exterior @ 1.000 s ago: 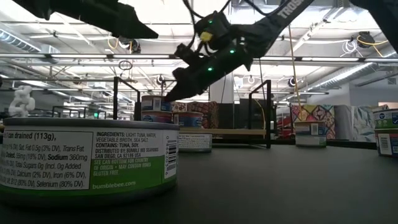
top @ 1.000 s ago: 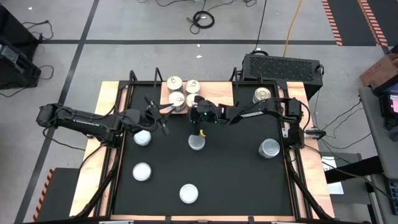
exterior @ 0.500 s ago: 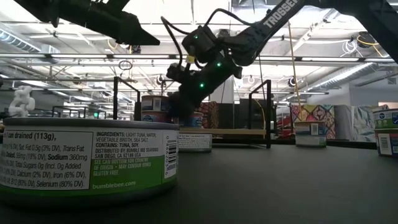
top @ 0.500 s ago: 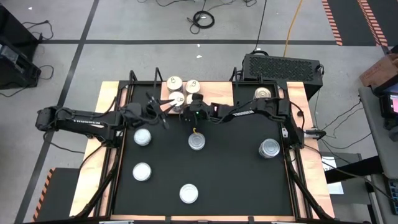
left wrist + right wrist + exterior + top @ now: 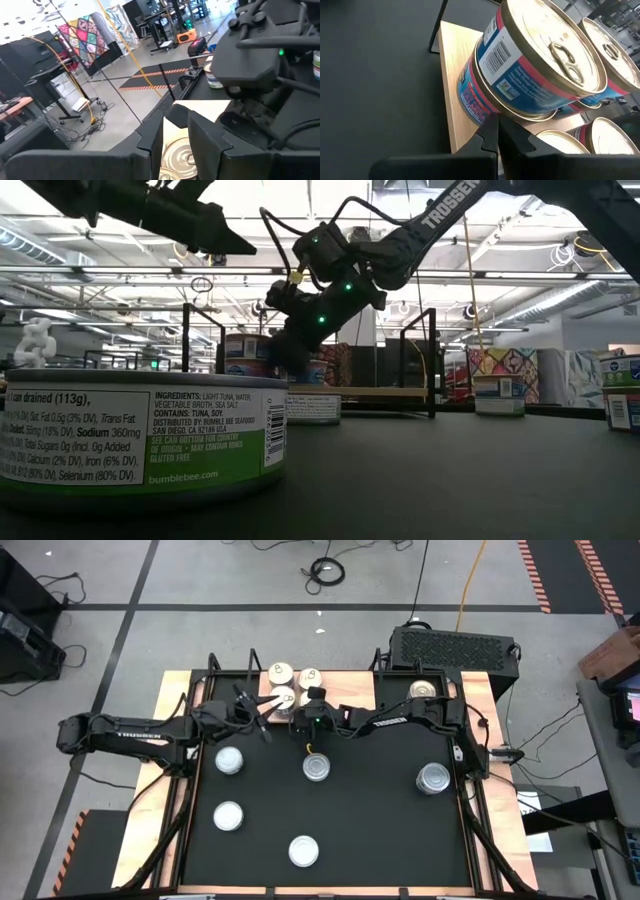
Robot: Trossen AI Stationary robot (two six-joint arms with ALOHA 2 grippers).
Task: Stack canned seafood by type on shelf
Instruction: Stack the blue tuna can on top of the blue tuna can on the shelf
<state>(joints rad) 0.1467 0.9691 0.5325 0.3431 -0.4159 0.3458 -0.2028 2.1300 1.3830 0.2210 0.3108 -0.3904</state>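
Observation:
The shelf (image 5: 345, 692) is a light wooden board at the table's far edge. It carries several cream-topped, blue-and-red tins of canned seafood, some of them stacked two high (image 5: 520, 70). My right gripper (image 5: 495, 131) (image 5: 300, 712) is shut, and its tips are at the near side of the front stack (image 5: 285, 698). My left gripper (image 5: 268, 706) (image 5: 172, 135) is open and holds nothing. It hangs level, high above the shelf's left end, and a tin top (image 5: 177, 160) shows below its fingers. My right gripper has its shut fingertips (image 5: 489, 127) against the side wall of the front stack, low on the bottom tin (image 5: 472, 107) near the board. It slants down from the table's right and near side. The stack rests on the shelf, the top tin sitting a little askew.
Several silver-topped tins stand loose on the black tabletop (image 5: 400, 830): at left (image 5: 229, 761), in the middle (image 5: 317, 768), at right (image 5: 432, 778) and nearer the front (image 5: 303, 851). One more tin (image 5: 423, 691) stands at the far right. A large tuna tin (image 5: 140, 440) fills the low view's foreground.
My right gripper has gone left and toward the far edge, sinking and rolling, until its tips reached the front stack on the shelf. My left gripper has swung slightly toward the far edge above the shelf's left end.

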